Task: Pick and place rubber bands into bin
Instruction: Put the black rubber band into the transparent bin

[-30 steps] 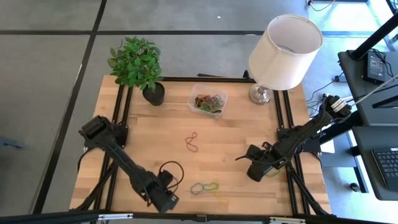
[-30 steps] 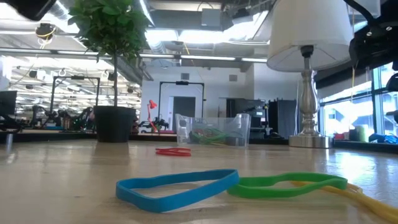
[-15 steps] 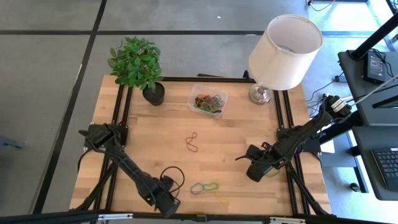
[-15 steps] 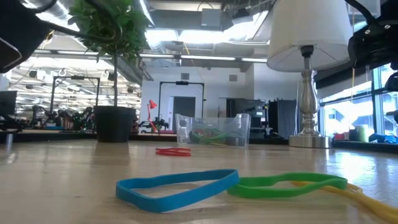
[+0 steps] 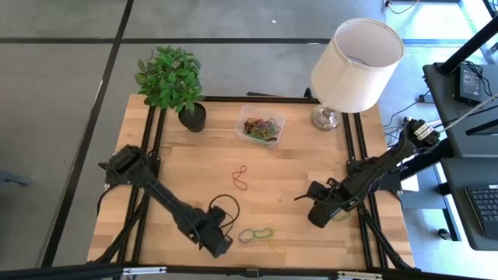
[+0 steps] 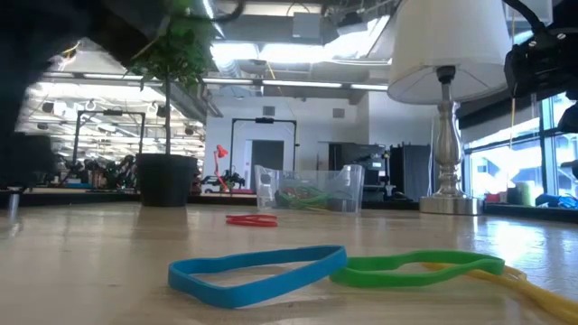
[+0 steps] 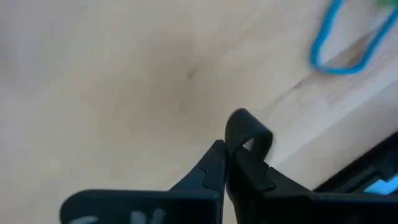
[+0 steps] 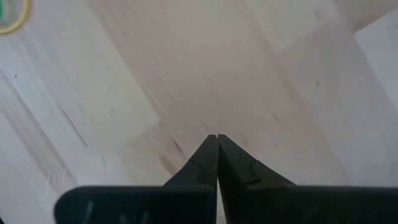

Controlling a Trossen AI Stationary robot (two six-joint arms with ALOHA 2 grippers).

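Note:
My left gripper [image 5: 220,243] is near the table's front edge, shut on a black rubber band [image 5: 226,211]. Just to its right lie a blue band [image 6: 257,271], a green band [image 6: 415,265] and a yellow one [image 6: 519,282]. The blue band [image 7: 342,43] also shows in the left wrist view. A red band [image 5: 240,177] lies mid-table. The clear bin [image 5: 261,126] at the far side holds several bands. My right gripper [image 5: 313,211] is shut over the right part of the table, touching nothing, with a yellow-green band [image 8: 9,15] nearby. My left gripper pinches the black rubber band between its two fingertips. A small bend of the band [image 7: 249,127] sticks out past the tips. The fingers slant down at the table. The dark loop [image 5: 227,208] beside the gripper is its own cable.
A potted plant [image 5: 175,82] stands at the far left and a lamp [image 5: 354,66] at the far right. Black frame rails [image 5: 356,155] run along both sides of the table. Bare wood lies between the red band and the bin.
My left gripper has gone toward the table's right edge, along the near edge, closing in on the black rubber band. Its arm now darkens the left of the low view. The gripper's cable loop has shifted slightly to the right.

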